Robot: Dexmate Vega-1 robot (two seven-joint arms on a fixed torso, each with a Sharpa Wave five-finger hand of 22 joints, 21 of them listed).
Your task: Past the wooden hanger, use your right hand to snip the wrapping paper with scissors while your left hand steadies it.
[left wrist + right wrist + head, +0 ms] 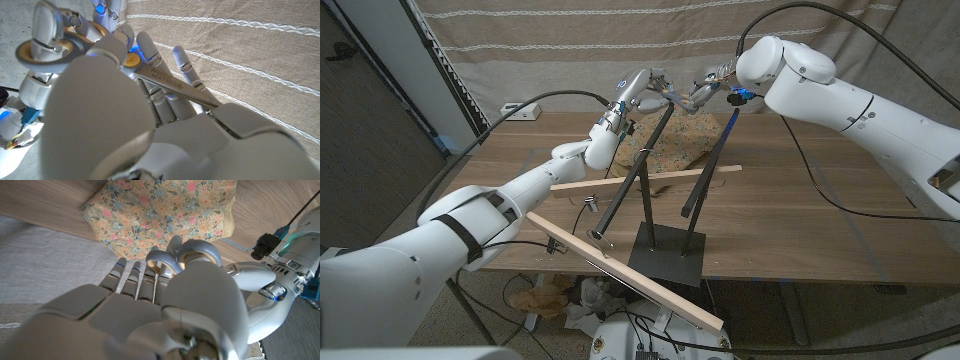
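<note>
Gripping stiff, slick scissors (170, 84) between both raised hands, left hand (632, 97) on blades, right hand (708, 88) in loops, above thin, floppy wrapping paper (165, 210).

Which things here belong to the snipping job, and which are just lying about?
Job: scissors, between both hands; floral wrapping paper; left hand; right hand; wooden hanger.
Lying about: white power strip; loose wooden slat.
</note>
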